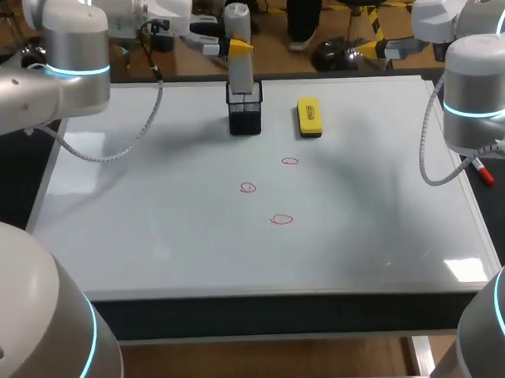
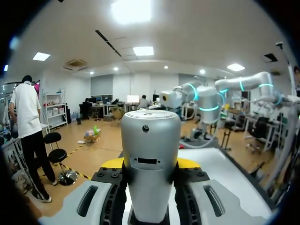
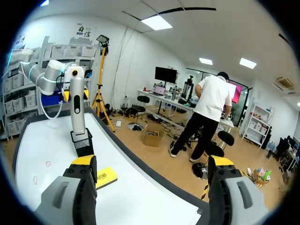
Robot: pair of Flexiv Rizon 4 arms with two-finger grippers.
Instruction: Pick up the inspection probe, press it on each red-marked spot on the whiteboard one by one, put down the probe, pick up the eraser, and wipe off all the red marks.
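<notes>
The grey cylindrical probe [image 1: 239,52] stands upright in a black mesh holder [image 1: 245,113] at the back of the whiteboard [image 1: 154,234]. My left gripper [image 1: 240,47] is shut on the probe's upper part; in the left wrist view the probe [image 2: 150,154] fills the gap between the yellow-tipped fingers [image 2: 111,163]. The yellow eraser [image 1: 309,117] lies right of the holder. Three red marks [image 1: 290,161] [image 1: 248,187] [image 1: 282,219] sit mid-board. My right gripper [image 3: 152,164] is open and holds nothing, above the board's back right part; past it I see the probe [image 3: 77,105], holder [image 3: 82,143] and eraser [image 3: 106,177].
A red-capped marker [image 1: 483,173] lies on the dark strip right of the board, beside my right arm [image 1: 477,90]. My left arm [image 1: 66,71] stands over the back left corner.
</notes>
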